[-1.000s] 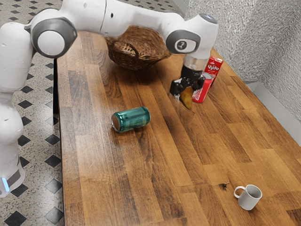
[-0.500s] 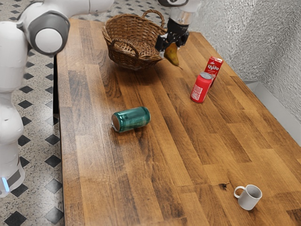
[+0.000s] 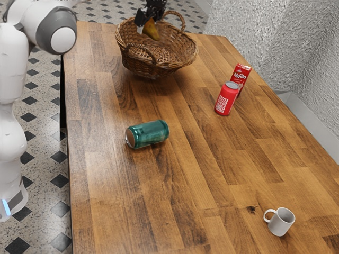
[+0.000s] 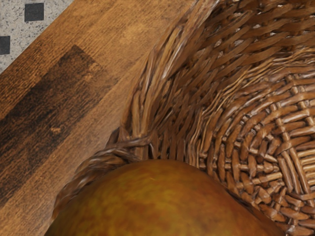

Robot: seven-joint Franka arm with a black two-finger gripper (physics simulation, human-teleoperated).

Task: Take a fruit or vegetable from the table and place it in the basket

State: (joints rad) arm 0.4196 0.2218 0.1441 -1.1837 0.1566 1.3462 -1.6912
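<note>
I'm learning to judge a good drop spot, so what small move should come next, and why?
I'd probably ease the pear slightly farther in over the basket's woven floor before lowering it. The jaws hold it above the basket, but in the wrist view its outline overlaps a braided handle at the side, so straight down might catch the wicker.

Arm [image 3: 11, 69]: glossy white shell, rounded tubular links. At exterior view's 10 o'clock, fat joint: dark grey ring [image 3: 44, 33] around a flat, round white cap [image 3: 64, 39]. At 8 o'clock, white base [image 3: 11, 182] with dark grey panel [image 3: 19, 199] and slim, slanted light-blue strip [image 3: 6, 207]. At 12 o'clock, gripper [image 3: 149, 27]: black, chunky, angular, pale patch [image 3: 140, 29] at its 7 o'clock.
</note>
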